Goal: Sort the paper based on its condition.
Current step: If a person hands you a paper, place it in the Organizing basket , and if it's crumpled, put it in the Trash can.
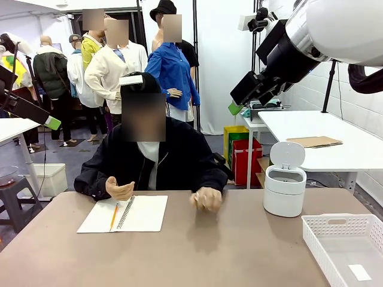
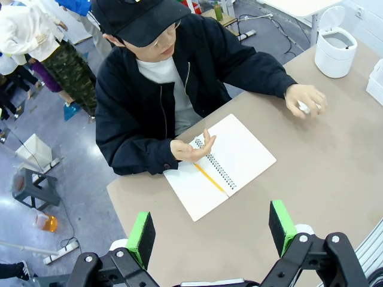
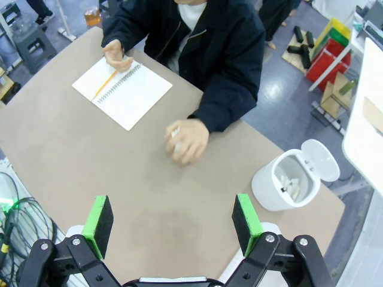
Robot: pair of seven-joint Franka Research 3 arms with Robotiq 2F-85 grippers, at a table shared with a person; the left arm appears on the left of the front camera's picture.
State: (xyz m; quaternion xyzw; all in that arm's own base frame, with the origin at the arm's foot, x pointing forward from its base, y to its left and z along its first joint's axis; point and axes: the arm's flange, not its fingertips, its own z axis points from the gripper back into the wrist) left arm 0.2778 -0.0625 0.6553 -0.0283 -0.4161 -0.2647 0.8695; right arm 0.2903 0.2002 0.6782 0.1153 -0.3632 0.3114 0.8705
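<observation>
The person's fist [image 1: 207, 198] is held a little above the table, closed around a small white paper wad [image 2: 304, 107] that barely peeks out. More crumpled paper [image 3: 291, 184] lies inside the white bin [image 1: 284, 190], whose lid stands up. My left gripper [image 2: 211, 233] hangs open high over the table's near side, to the left of the notebook. My right gripper [image 3: 172, 222] is also open and empty, high above the table between the fist and the bin. In the front view both are raised, the left gripper [image 1: 52, 123] at the left edge and the right gripper [image 1: 236, 106] at the upper right.
A white spiral notebook [image 1: 128, 213] with a pencil lies before the person, whose other hand [image 1: 119, 188] hovers at its top edge. A white slotted basket [image 1: 335, 224] at the near right holds a flat white sheet [image 1: 359, 272].
</observation>
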